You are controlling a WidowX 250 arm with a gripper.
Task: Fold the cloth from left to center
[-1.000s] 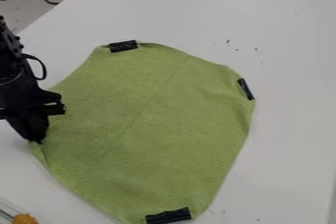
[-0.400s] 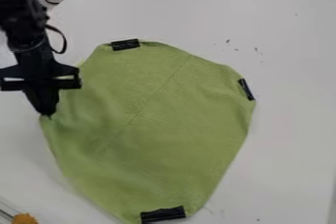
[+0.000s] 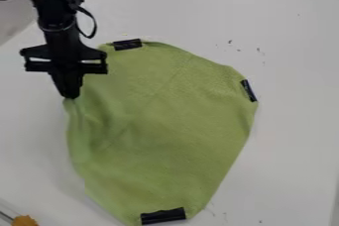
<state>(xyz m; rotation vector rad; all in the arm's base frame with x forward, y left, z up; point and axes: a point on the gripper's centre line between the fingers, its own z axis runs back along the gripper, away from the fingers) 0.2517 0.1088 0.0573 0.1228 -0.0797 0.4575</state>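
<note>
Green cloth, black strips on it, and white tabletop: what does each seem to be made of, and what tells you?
Green cloth: soft matt textile, perhaps microfibre or towelling; it drapes in folds and looks slightly fuzzy.
Black strips: probably tape, perhaps plastic or fabric; flat, dark, with faint creases.
White tabletop: smooth, hard-looking, possibly laminate or painted board; even colour, small dark marks.

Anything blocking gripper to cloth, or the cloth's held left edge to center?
Nothing visible in either stretch. The gripper is pinching the left edge of the cloth; the black strips sit at its top, right and bottom edges.
</note>
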